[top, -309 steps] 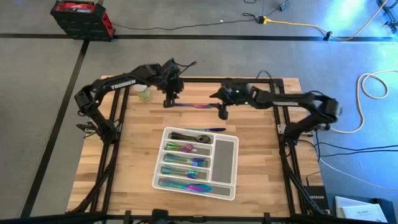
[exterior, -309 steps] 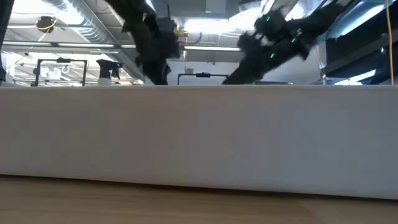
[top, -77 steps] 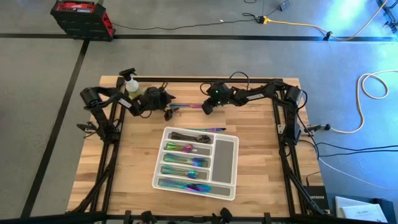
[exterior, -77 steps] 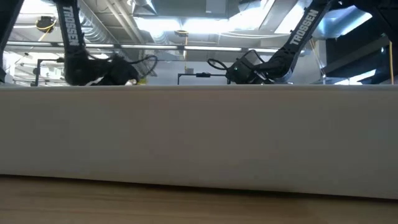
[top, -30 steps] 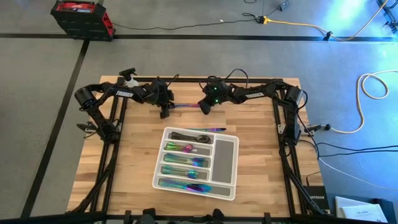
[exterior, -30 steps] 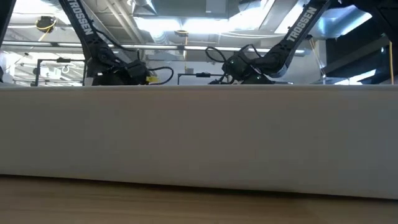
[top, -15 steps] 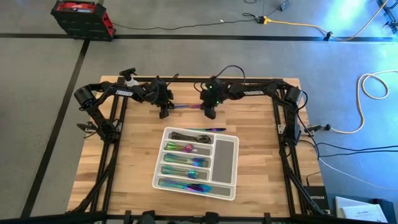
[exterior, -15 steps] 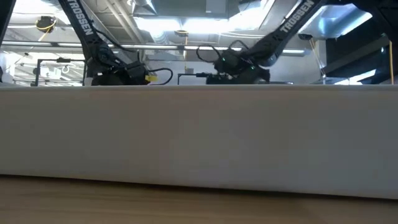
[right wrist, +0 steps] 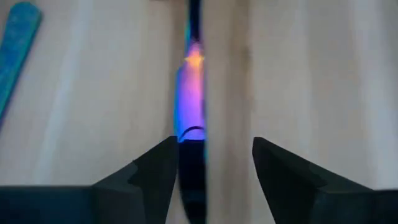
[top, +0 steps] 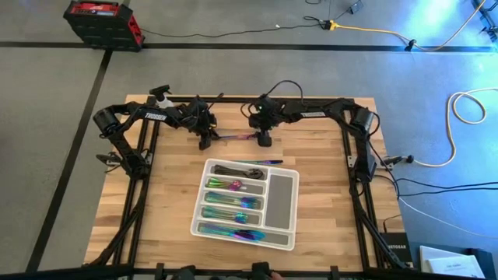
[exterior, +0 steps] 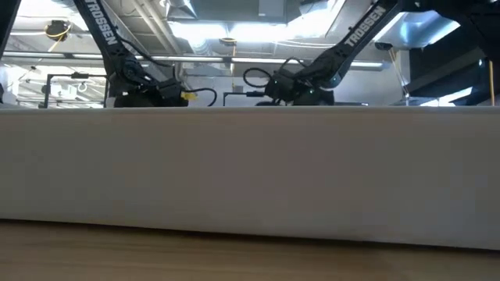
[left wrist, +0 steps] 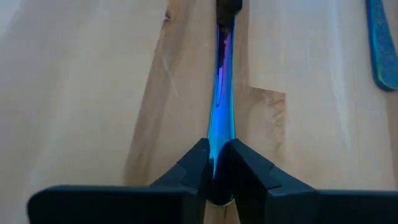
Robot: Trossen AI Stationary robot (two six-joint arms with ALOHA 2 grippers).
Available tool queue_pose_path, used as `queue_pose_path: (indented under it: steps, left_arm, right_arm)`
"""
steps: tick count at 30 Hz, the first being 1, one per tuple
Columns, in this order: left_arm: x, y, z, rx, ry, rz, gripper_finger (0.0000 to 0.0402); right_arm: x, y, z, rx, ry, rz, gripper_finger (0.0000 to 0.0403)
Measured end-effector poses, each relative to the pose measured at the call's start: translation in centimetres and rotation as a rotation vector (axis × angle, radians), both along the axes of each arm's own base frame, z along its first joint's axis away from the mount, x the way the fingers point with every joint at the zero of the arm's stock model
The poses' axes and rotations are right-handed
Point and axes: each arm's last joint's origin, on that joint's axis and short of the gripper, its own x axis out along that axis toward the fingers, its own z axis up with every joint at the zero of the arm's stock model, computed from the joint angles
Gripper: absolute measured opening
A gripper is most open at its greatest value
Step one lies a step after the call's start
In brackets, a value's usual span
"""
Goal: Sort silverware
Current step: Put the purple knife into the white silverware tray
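"TROSSEN" stands in white letters on the left arm (top: 148,117) and on the right arm (exterior: 361,31).

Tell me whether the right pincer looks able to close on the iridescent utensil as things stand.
Probably yes: the right pincer stands open astride the iridescent utensil, nothing between; the left pincer grips its other end.

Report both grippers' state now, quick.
Left gripper: jaws shut on the iridescent utensil, at the table's far side.
Right gripper: jaws open around the utensil's other end, holding nothing.
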Motion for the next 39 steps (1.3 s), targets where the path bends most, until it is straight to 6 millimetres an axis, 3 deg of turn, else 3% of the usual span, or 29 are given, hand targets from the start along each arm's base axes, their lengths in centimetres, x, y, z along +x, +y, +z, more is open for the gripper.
queue_pose_path:
  steps: [8,20,31,39]
  left_arm:
    - [0.3,-0.7,-0.1,-0.025,0.007,-0.032,0.0039]
    - [0.5,-0.9,-0.1,-0.027,0.005,-0.047,0.004]
    - [0.7,-1.1,-0.1,-0.023,-0.001,-0.065,0.0041]
    - [0.7,-1.2,0.3,-0.034,-0.007,-0.022,0.007]
  right_arm:
    - [0.3,0.3,-0.4,0.083,-0.044,0.061,0.0202]
    - [0.0,1.2,-1.5,0.097,0.066,0.05,0.02]
    - [-0.2,2.2,-1.5,0.056,0.149,0.079,0.0099]
    - [-0.1,2.5,-1.5,0.03,0.17,0.076,0.0088]
